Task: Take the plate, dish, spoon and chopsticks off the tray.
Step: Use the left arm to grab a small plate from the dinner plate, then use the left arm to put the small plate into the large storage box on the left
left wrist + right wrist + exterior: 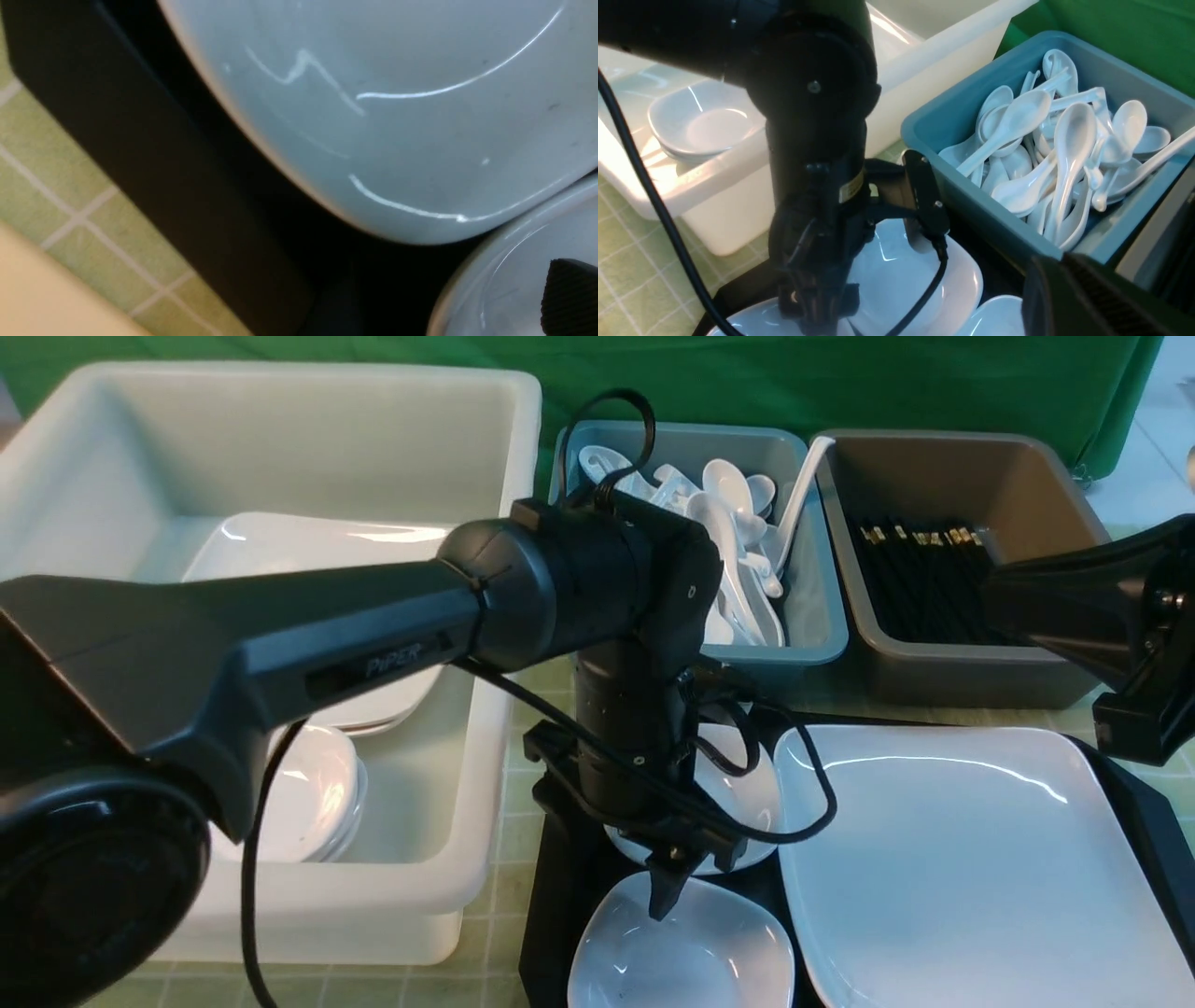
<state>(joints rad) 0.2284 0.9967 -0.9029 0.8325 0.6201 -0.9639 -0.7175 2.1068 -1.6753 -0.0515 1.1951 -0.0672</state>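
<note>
On the tray (1153, 840), near dish (695, 952) under left end effector (670, 887); plate (971, 868) beside

Landmark: the tray (553, 905).

Tray floor: almost fully taken. The plate (971, 859) fills its right half. The near dish (691, 957) and far dish (752, 793) fill its left, just beside each other, with only thin black strips between.

Above the tray's left half: blocked by the left arm (616, 616) and left gripper (674, 882), one finger down inside the near dish. A cable (812, 803) loops over the far dish.

Beyond the tray's far edge: blue bin (812, 616) and grey-brown bin (934, 672), close together.

Left of the tray: white tub (280, 378), a narrow strip of tiled table (509, 784) between.

Tray's far right corner: overhung by the right arm (1102, 607).

Above the plate: open.
</note>
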